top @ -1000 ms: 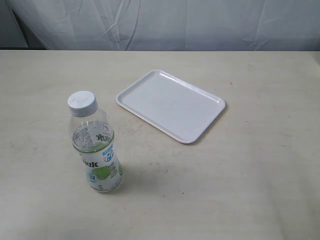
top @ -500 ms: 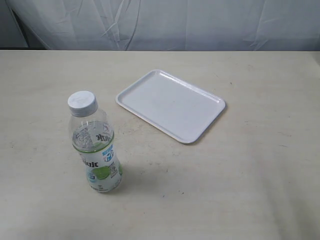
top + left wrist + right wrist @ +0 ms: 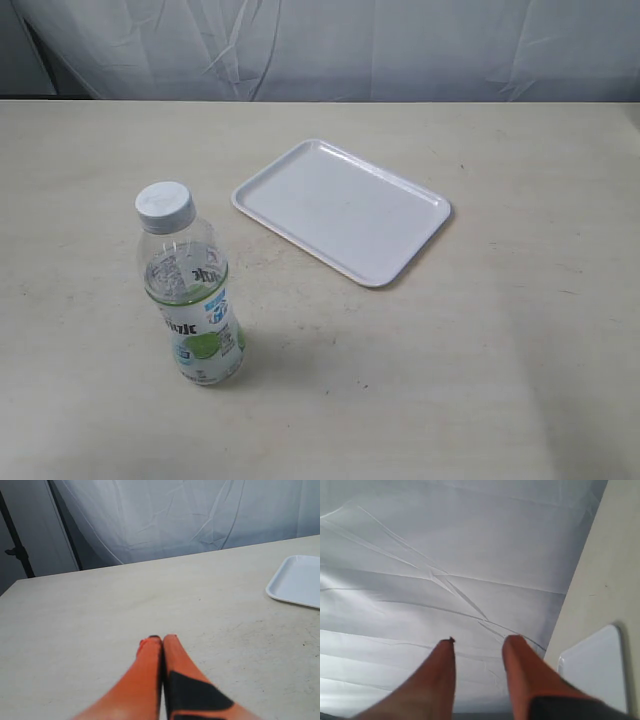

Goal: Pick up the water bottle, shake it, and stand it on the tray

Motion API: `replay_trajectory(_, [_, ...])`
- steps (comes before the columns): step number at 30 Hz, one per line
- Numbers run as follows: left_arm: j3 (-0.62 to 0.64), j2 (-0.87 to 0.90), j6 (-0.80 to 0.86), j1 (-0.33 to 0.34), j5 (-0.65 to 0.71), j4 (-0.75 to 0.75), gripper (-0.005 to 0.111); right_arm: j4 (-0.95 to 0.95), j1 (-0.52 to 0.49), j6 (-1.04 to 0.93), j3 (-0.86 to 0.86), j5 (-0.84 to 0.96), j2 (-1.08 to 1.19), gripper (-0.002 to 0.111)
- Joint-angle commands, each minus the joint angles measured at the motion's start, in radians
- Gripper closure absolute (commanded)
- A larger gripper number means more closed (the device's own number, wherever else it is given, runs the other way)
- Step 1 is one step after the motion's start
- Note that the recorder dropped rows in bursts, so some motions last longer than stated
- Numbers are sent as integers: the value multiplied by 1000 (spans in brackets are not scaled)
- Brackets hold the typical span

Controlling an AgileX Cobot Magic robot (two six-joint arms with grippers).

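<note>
Left tool (image 3: 162, 639) is pinched closed, right tool (image 3: 479, 642) parted — neither grips the water bottle (image 3: 190, 290). Tall, it may topple if bumped off-centre.

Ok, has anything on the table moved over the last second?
Nothing visibly changed in the exterior view. The water bottle stands upright on the table in the same spot as before, apart from the tray, which has not shifted either.
</note>
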Motion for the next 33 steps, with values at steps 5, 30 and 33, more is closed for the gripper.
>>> replay_trajectory(5, [4, -5, 1, 0, -12, -10, 106, 70, -5, -192, -27, 230, -6, 107])
replay_trajectory(30, [4, -5, 1, 0, -12, -10, 106, 372, -5, -1543, -341, 758, 862, 109])
replay_trajectory(33, [4, -5, 1, 0, -12, -10, 106, 337, -5, -1457, -375, 624, 917, 109])
